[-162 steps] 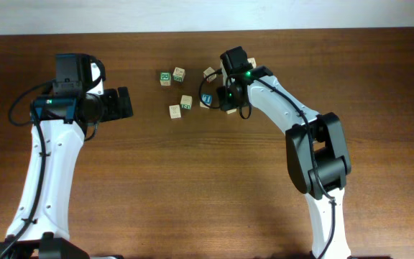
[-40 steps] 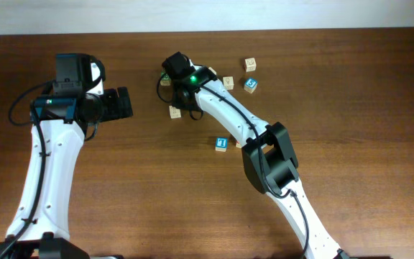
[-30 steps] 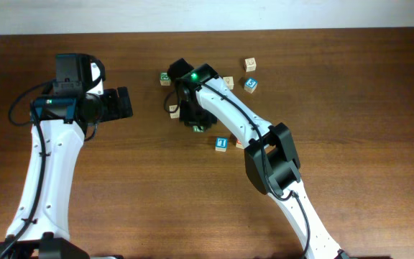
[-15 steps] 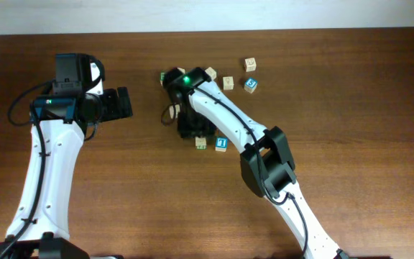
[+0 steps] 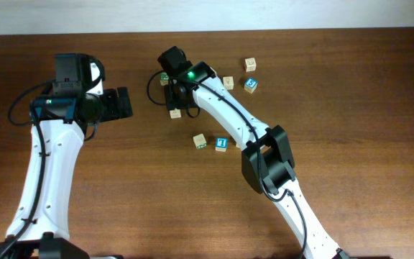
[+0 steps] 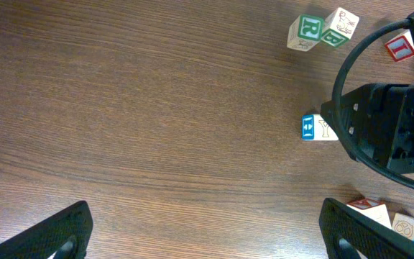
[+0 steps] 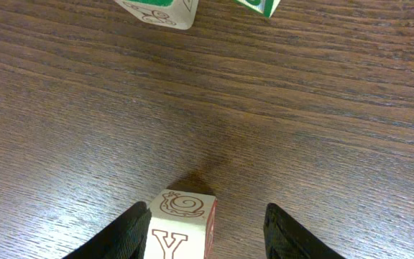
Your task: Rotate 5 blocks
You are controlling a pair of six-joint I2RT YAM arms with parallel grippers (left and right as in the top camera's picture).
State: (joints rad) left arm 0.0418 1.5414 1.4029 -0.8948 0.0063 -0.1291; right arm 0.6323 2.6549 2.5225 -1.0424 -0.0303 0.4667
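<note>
My right gripper (image 7: 208,239) stands open astride a pale block (image 7: 182,224) with a Y and a snail drawing. The left finger (image 7: 124,237) is at the block's side and the right finger (image 7: 300,234) is well apart from it. In the overhead view this block (image 5: 175,112) lies just below the right gripper (image 5: 174,103). A green-marked block (image 5: 200,142) and a blue-faced block (image 5: 221,144) lie side by side lower down. Another blue block (image 5: 250,85) and a tan block (image 5: 228,83) lie further right. My left gripper (image 5: 126,103) hangs open over bare wood, its left wrist view (image 6: 207,237) showing nothing between the fingers.
A green-faced cube (image 5: 164,78) sits above the right gripper, seen in the left wrist view as a green R cube (image 6: 306,30). One more pale cube (image 5: 250,65) lies at the far right. The right arm's black cable (image 6: 351,65) loops over the blocks.
The right gripper set the green-marked block down beside the blue one, opened, and moved back up-left over the Y block. The left arm has stayed still.
</note>
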